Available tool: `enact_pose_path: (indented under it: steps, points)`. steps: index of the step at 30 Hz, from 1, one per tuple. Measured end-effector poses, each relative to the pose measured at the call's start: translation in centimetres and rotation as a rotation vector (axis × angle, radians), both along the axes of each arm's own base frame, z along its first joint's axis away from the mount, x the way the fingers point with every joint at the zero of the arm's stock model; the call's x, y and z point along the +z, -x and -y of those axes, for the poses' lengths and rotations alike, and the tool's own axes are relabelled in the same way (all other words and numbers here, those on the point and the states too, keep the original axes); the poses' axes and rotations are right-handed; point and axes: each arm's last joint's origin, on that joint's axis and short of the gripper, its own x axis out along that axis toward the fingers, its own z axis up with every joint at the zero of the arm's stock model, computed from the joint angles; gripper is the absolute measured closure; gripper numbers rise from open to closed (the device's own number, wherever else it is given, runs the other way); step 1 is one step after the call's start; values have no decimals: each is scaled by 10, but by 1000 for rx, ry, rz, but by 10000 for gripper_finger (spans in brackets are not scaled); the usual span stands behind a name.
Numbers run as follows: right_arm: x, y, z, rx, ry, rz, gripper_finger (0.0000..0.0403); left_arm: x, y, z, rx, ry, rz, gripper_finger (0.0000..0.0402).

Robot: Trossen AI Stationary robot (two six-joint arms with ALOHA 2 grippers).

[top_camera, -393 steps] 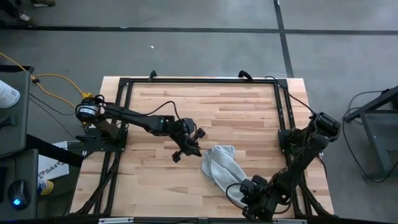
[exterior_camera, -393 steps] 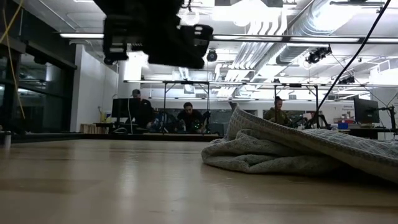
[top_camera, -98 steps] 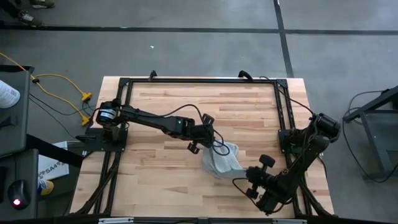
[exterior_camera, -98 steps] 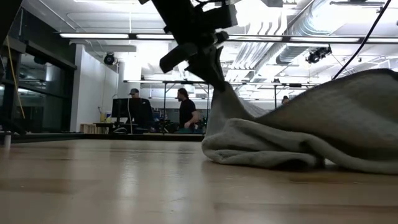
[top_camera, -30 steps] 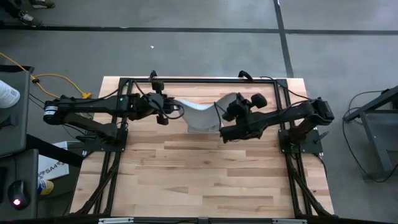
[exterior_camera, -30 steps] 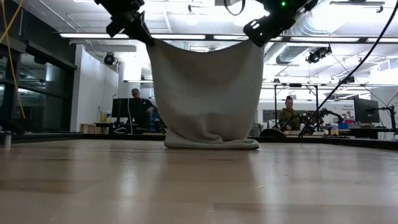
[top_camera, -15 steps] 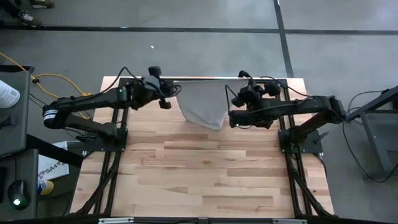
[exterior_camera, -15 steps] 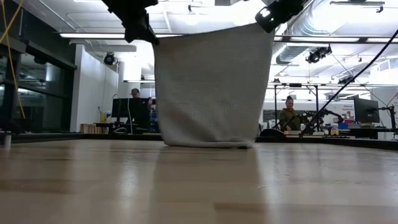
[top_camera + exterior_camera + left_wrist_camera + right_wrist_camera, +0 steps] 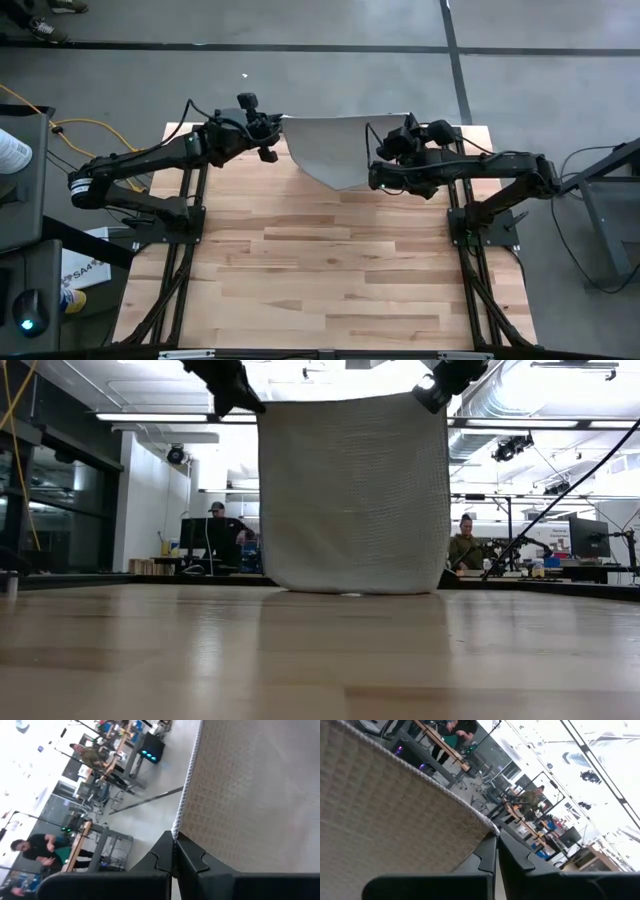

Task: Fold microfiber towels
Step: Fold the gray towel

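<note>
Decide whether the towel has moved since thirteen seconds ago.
Yes. The towel went from the table's near right to its far edge, hanging.

In the low view both arms run off the top edge above the towel (image 9: 350, 490)

Two slim black jointed arms, thin black cables looping along each, dark angular fingers (image 9: 160, 857).

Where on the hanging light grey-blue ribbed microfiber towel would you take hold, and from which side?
Grip the light grey-blue ribbed microfiber towel at its two top corners, from the outer sides, as the left gripper and right gripper do. It hangs flat, lower edge at the wooden tabletop, so corners keep it spread.
</note>
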Motion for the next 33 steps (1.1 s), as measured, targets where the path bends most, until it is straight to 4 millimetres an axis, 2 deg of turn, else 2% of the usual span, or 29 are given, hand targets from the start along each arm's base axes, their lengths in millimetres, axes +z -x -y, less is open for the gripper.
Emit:
enact_pose_path:
  steps: [3,6,11,21,26,29,33]
  points:
    - [0,0,1,-5,-1,-13,399,4,1,0,13,-14,5,401]
    - [0,0,-1,6,-2,-45,399,-1,0,5,-14,-16,-61,401]
    - [-2,-3,-19,77,-9,-87,399,-13,-5,22,-27,1,-181,401]
    - [-10,-4,-67,346,-259,-101,399,-29,-6,89,-156,100,-245,401]
    - [-9,-2,-88,417,-230,-67,399,-30,-1,117,-157,42,-251,401]
    - [-7,-1,-91,422,-201,-62,399,-29,0,121,-117,2,-242,401]
    - [-7,-2,-83,388,-198,-61,399,-29,0,111,-70,4,-248,401]
